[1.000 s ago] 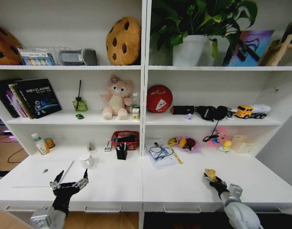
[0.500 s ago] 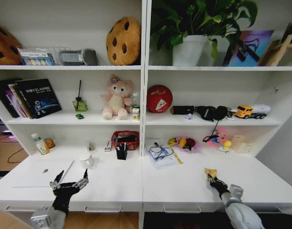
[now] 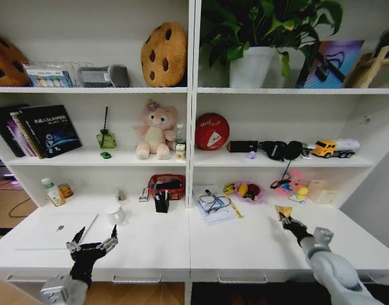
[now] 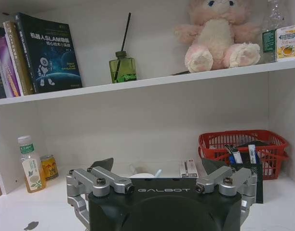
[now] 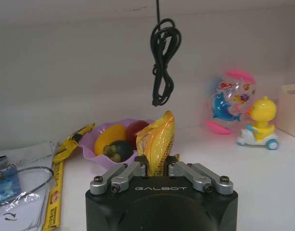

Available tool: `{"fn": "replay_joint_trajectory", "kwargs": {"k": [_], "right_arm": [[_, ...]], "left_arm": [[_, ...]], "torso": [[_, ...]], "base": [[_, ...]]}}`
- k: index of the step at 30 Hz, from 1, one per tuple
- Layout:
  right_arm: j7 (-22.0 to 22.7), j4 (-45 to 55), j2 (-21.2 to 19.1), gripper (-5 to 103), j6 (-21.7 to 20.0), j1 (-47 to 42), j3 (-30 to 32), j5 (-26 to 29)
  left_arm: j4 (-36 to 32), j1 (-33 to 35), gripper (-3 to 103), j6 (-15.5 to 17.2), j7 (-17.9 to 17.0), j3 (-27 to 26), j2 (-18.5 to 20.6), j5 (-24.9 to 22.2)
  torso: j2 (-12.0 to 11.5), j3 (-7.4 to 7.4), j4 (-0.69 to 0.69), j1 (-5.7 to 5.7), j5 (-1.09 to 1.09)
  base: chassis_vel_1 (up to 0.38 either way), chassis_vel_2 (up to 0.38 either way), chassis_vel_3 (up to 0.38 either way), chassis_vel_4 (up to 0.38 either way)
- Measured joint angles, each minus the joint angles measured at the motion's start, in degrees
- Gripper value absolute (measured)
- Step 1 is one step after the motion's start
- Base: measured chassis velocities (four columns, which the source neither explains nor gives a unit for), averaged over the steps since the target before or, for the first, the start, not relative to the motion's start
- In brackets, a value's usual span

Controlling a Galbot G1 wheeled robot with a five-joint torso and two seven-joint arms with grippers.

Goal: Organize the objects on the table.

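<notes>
Above the right half of the white desk (image 3: 245, 244) we hold our right gripper (image 3: 287, 220) clamped on the yellow wrapper (image 3: 283, 211), lifted off the surface near the purple fruit bowl (image 3: 247, 191). On the desk's left part the laptop (image 3: 51, 230) lies flat, and just beside it our left gripper (image 3: 91, 245) hovers with its 2 fingers spread apart

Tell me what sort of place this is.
Probably a home-style study nook or a mock-up of one: a long white desk joined to tall shelving holding books, a pink plush bear, a potted plant.
</notes>
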Motion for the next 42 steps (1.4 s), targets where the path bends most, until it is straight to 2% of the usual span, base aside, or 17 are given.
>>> {"fn": "replay_joint_trajectory", "kwargs": {"k": [2, 6, 9, 15, 23, 25, 28, 30, 31, 33, 34, 35, 36, 37, 40, 41, 42], "right_arm": [[0.1, -1.6, -0.9, 16, -0.1, 2.6, -2.1, 0.8], [1.1, -10.2, -3.0, 16, -0.2, 15.7, -11.6, 2.3], [1.4, -14.1, -3.1, 16, -0.1, 20.0, -15.4, 2.5], [1.0, -26.4, -1.7, 16, 3.1, 31.5, -24.5, -2.2], [0.3, -37.2, 0.9, 13, 4.3, 39.6, -28.4, -4.0], [0.3, -37.8, 1.3, 18, 4.3, 39.9, -28.6, -4.0], [0.2, -37.8, 1.6, 34, 4.2, 39.6, -28.7, -4.1], [0.2, -37.5, 1.6, 34, 4.2, 39.3, -28.6, -4.1], [0.2, -36.3, 1.5, 45, 3.9, 38.5, -28.1, -4.0], [0.2, -35.3, 1.4, 45, 3.8, 37.8, -27.7, -3.9], [0.2, -33.7, 1.1, 50, 3.5, 36.7, -27.0, -3.6], [0.2, -31.8, 0.7, 61, 3.2, 35.4, -26.1, -3.3], [0.2, -31.8, 0.7, 61, 3.2, 35.4, -26.1, -3.3], [0.2, -30.0, 0.3, 61, 3.1, 33.9, -25.2, -3.0], [0.0, -23.1, -1.1, 78, 2.2, 27.0, -20.8, -1.6], [0.0, -23.1, -1.1, 78, 2.2, 27.0, -20.8, -1.6], [-0.2, -19.8, -1.7, 83, 2.2, 23.6, -18.6, -1.5]], "left_arm": [[0.0, 0.0, 100, 0.0, 0.0, 0.0, 0.0, 0.0], [0.0, 0.0, 100, 0.0, 0.0, 0.0, 0.0, 0.0], [0.0, 0.0, 100, 0.0, 0.0, 0.0, 0.0, 0.0], [0.0, 0.0, 100, 0.0, 0.0, 0.0, 0.0, 0.0], [0.0, 0.0, 100, 0.0, 0.0, 0.0, 0.0, 0.0], [0.0, 0.0, 100, 0.0, 0.0, 0.0, 0.0, 0.0], [0.0, 0.0, 100, 0.0, 0.0, 0.0, 0.0, 0.0], [0.0, 0.0, 100, 0.0, 0.0, 0.0, 0.0, 0.0], [0.0, 0.0, 100, 0.0, 0.0, 0.0, 0.0, 0.0], [0.0, 0.0, 100, 0.0, 0.0, 0.0, 0.0, 0.0], [0.0, 0.0, 100, 0.0, 0.0, 0.0, 0.0, 0.0], [0.0, 0.0, 100, 0.0, 0.0, 0.0, 0.0, 0.0], [0.0, 0.0, 100, 0.0, 0.0, 0.0, 0.0, 0.0], [0.0, 0.0, 100, 0.0, 0.0, 0.0, 0.0, 0.0], [0.0, 0.0, 100, 0.0, 0.0, 0.0, 0.0, 0.0], [0.0, 0.0, 100, 0.0, 0.0, 0.0, 0.0, 0.0], [0.0, 0.0, 100, 0.0, 0.0, 0.0, 0.0, 0.0]], "torso": [[0.0, 0.00, 0.00, 0.00, 0.01], [0.0, 0.00, 0.03, 0.01, -0.02], [0.0, 0.01, 0.02, 0.01, 0.00], [0.0, 0.00, 0.00, 0.01, 0.00], [0.0, 0.00, 0.01, 0.01, -0.01], [0.0, 0.00, 0.01, 0.01, -0.02], [0.0, 0.00, 0.01, 0.01, -0.01], [0.0, 0.00, 0.01, 0.00, -0.01], [0.0, 0.00, 0.00, 0.01, -0.01], [0.0, 0.00, 0.00, 0.01, -0.01], [0.0, 0.00, 0.01, 0.00, -0.01], [0.0, 0.00, 0.00, 0.01, -0.01], [0.0, 0.00, 0.00, 0.01, -0.01], [0.0, -0.01, 0.01, 0.00, -0.02], [0.0, -0.01, 0.01, 0.00, -0.01], [0.0, -0.01, 0.01, 0.00, -0.01], [0.0, -0.01, -0.01, 0.00, 0.00]], "base": [[0.000, 0.000, 0.000, 0.000], [0.000, 0.000, 0.000, 0.000], [0.000, 0.000, 0.000, 0.000], [0.000, 0.000, 0.000, 0.000], [0.000, 0.000, 0.000, 0.000], [0.000, 0.000, 0.000, 0.000], [0.000, 0.000, 0.000, 0.000], [0.000, 0.000, 0.000, 0.000], [0.000, 0.000, 0.000, 0.000], [0.000, 0.000, 0.000, 0.000], [0.000, 0.000, 0.000, 0.000], [0.000, 0.000, 0.000, 0.000], [0.000, 0.000, 0.000, 0.000], [0.000, 0.000, 0.000, 0.000], [0.000, 0.000, 0.000, 0.000], [0.000, 0.000, 0.000, 0.000], [0.000, 0.000, 0.000, 0.000]]}}
